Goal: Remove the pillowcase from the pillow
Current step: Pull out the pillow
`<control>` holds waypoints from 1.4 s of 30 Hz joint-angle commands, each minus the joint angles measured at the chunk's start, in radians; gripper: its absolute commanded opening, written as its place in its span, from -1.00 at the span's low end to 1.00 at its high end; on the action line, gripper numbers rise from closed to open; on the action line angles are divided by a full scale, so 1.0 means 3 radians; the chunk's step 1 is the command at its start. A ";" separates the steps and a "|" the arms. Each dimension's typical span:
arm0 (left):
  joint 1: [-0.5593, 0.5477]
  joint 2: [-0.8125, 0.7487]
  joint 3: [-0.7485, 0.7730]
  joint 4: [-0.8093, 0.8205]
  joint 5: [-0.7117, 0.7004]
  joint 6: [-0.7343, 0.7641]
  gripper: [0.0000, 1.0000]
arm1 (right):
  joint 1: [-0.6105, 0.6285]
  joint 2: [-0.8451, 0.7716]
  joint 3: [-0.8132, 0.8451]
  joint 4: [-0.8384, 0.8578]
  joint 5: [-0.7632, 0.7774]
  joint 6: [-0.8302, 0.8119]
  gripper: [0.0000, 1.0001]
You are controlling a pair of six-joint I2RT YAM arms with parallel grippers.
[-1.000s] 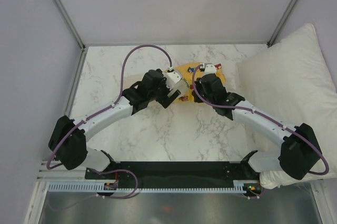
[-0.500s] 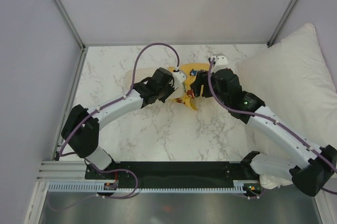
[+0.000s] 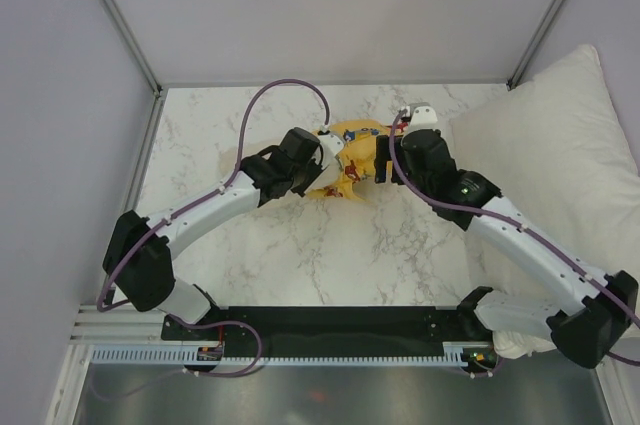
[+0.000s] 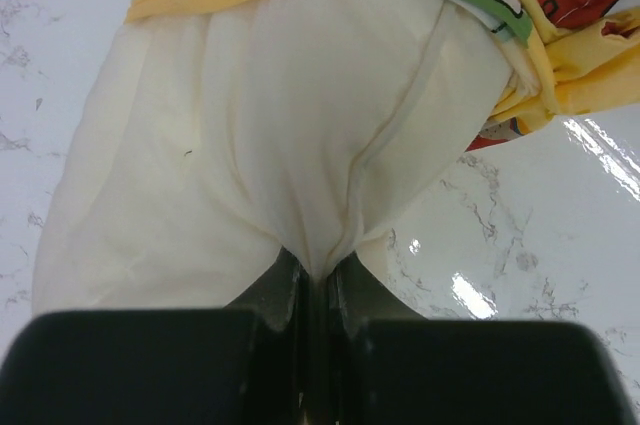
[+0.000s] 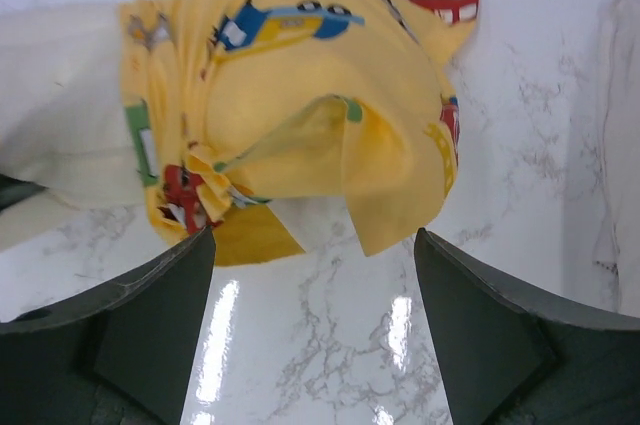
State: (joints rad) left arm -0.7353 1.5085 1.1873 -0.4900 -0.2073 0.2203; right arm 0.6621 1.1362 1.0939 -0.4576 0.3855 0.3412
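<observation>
Left fingers (image 4: 357, 295) tight on pillow (image 4: 250, 125) edge

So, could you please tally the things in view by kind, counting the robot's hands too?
Pillows: 2, the cream pillow and the white pillow
Pillowcases: 1, the yellow pillowcase
Hands: 2, the left hand and the right hand
Total: 5
</observation>
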 commanded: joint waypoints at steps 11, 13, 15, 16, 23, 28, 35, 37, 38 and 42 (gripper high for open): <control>0.0017 -0.0217 0.0107 -0.0044 -0.0020 -0.0100 -0.95 | -0.0126 0.0431 -0.0154 0.0758 0.0535 -0.0349 0.76; 0.0017 -0.0227 0.0112 -0.0059 -0.0004 -0.0100 -0.95 | -0.0156 0.0497 -0.0133 0.0799 0.0556 -0.0482 0.76; 0.0022 -0.0237 0.0112 -0.0059 -0.0009 -0.0105 -0.96 | -0.0279 0.0579 -0.0108 0.0804 0.0338 -0.0570 0.76; 0.0022 -0.0237 0.0112 -0.0059 -0.0014 -0.0110 -0.95 | -0.0320 0.0610 -0.0103 0.0799 0.0270 -0.0580 0.74; 0.0017 -0.0227 0.0112 -0.0074 0.0057 -0.0105 -0.96 | -0.0591 0.0677 -0.0302 0.0906 -0.0323 -0.0641 0.16; 0.0017 -0.0207 0.0123 -0.0100 0.0067 -0.0100 -0.95 | -0.0657 0.0595 -0.0364 0.1004 -0.0308 -0.0723 -1.00; 0.0185 -0.0273 0.0153 -0.0151 -0.0106 -0.0146 -0.96 | -0.1233 0.0569 -0.0307 0.0840 -0.0001 -0.0565 -1.00; 0.0308 -0.0299 0.0169 -0.0161 -0.0122 -0.0172 -0.96 | -0.1418 0.0595 -0.0317 0.0830 -0.0068 -0.0524 -1.00; 0.0349 -0.0334 0.0174 -0.0156 -0.0117 -0.0187 -0.96 | -0.1602 0.0625 -0.0318 0.0830 -0.0124 -0.0463 -1.00; 0.0559 -0.0442 0.0169 -0.0156 -0.0025 -0.0213 -0.95 | -0.1961 0.0758 -0.0297 0.0866 -0.0415 -0.0386 -1.00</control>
State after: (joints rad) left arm -0.6491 1.4601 1.1988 -0.4786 -0.1078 0.1825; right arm 0.1967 1.3365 0.9894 -0.2066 0.1593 0.2245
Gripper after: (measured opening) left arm 0.080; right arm 0.011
